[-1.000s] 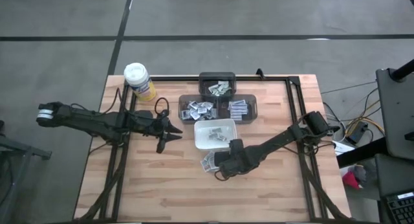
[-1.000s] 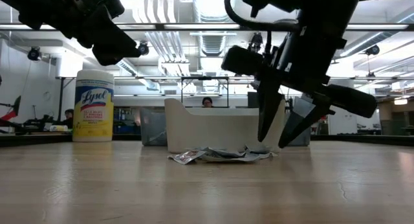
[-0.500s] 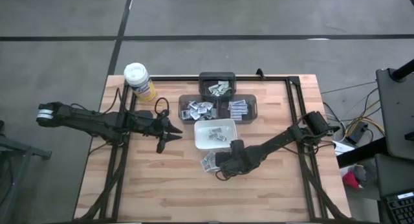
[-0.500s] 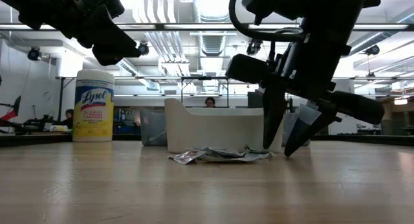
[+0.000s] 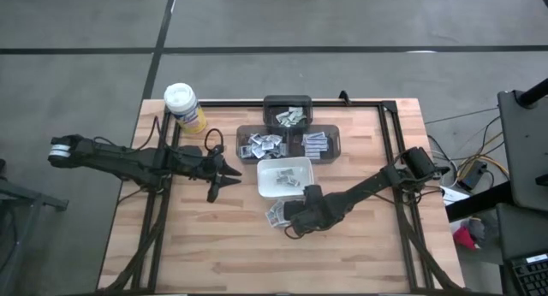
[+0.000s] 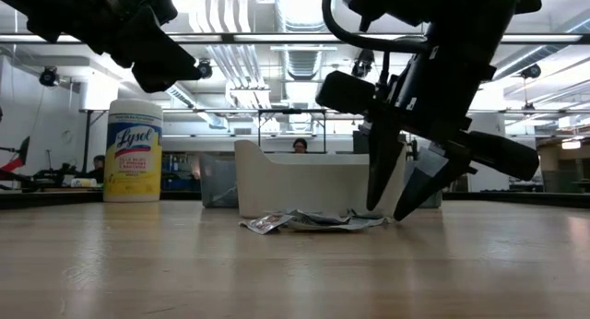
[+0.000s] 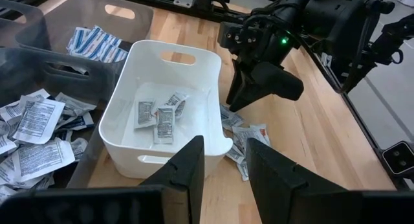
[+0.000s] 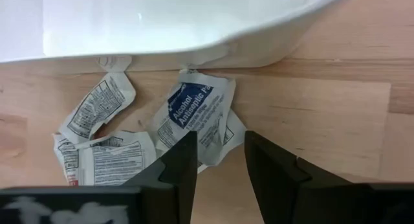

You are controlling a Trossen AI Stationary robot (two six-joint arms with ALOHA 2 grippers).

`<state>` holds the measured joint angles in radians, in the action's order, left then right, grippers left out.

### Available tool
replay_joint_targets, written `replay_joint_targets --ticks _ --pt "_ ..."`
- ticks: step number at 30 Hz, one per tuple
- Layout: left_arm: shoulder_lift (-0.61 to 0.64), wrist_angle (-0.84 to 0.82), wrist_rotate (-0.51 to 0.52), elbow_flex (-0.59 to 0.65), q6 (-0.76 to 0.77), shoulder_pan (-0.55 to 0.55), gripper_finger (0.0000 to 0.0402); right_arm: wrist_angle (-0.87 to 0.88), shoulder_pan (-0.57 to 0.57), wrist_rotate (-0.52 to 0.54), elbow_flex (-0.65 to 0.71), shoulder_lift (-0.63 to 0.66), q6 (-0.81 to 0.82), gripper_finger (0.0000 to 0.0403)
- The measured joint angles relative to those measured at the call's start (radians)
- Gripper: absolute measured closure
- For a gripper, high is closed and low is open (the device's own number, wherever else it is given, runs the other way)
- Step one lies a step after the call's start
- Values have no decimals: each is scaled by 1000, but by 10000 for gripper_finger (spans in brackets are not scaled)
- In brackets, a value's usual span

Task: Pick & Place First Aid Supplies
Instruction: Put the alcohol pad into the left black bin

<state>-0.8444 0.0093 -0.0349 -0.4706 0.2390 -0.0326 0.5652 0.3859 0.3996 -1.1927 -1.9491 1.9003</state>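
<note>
Right wrist view showed loose packets (image 8: 187, 117) lying on the table (image 8: 323, 120) against the white dish (image 8: 162, 30), directly ahead of the right gripper (image 8: 220, 156). Its fingers stood apart, holding nothing, poised just over the nearest packet's edge; contact could not be confirmed. More packets (image 7: 158, 117) lay inside the dish. Left gripper (image 5: 216, 186) hung above the table, well apart from the dish, fingers slightly parted and empty.

1 white dish (image 5: 285, 177), 1 yellow canister (image 5: 183, 107), 3 dark bins (image 5: 288, 113), 3 packets in dish (image 7: 158, 117)
</note>
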Motion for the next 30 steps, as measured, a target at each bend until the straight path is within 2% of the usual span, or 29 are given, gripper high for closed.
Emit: replay_joint_targets --ticks 30 --pt "0 -2 -2 0 -3 0 294 -57 0 -34 37 2 -8 390"
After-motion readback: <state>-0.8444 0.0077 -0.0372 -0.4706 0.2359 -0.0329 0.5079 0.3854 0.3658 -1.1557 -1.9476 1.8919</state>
